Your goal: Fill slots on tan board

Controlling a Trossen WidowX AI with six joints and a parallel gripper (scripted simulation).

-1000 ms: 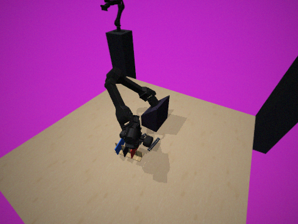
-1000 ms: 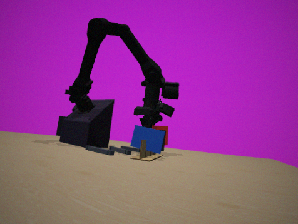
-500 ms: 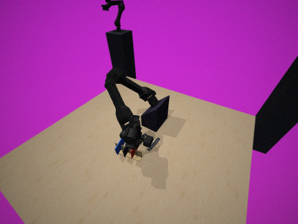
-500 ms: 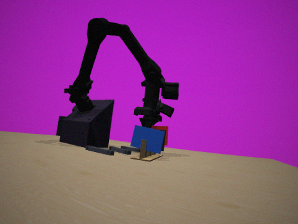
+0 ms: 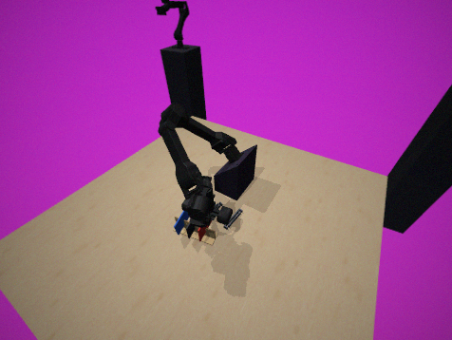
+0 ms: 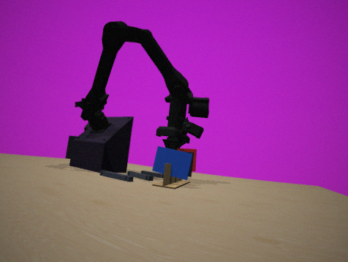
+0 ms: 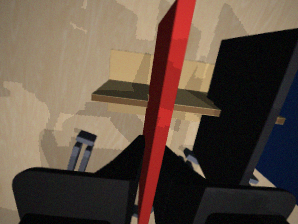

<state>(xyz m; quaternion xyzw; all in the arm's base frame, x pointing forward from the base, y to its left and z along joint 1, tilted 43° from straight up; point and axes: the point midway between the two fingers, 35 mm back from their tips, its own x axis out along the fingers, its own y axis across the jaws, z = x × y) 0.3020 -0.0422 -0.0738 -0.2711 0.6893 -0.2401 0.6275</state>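
Wrist view: the fingers clamp the red board [image 7: 167, 85] [image 5: 201, 233] [image 6: 194, 159] upright, crosswise above the standing tan board [image 7: 120, 91] [image 6: 167, 174]; the black board [image 7: 240, 100] [image 5: 190, 231] stands beside it, nearer the blue board [image 7: 285, 142] [image 5: 180, 223] [image 6: 172, 162].

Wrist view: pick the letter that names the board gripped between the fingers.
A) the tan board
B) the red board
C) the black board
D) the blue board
B: the red board runs up from between the fingers of the gripper, while the black board stands off to one side.
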